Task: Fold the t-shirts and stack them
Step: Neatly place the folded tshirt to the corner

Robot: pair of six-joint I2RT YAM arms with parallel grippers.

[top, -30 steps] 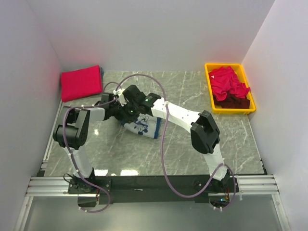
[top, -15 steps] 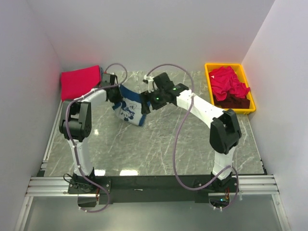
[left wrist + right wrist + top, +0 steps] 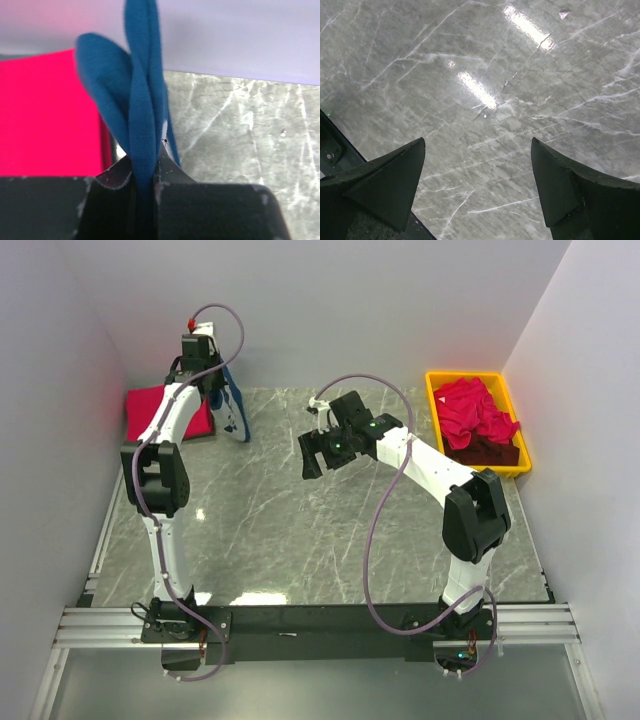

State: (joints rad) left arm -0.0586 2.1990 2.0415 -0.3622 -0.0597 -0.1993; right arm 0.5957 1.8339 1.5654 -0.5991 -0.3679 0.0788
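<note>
This was a robotics lab, set up as an enclosed test cell. Plain white panels (image 3: pixel 330 310) boxed in a grey marble-patterned counter (image 3: pixel 300 540) on three sides. A bare aluminium rail (image 3: pixel 100 625) ran along the counter's near edge, and two white-and-black robot arms, the left arm (image 3: pixel 157 478) and the right arm (image 3: pixel 430 465), were mounted there side by side. Loose purple cables (image 3: pixel 368 540) looped from their bases up to their wrists. A yellow plastic bin (image 3: pixel 485 472) stood in the counter's far right corner.
</note>
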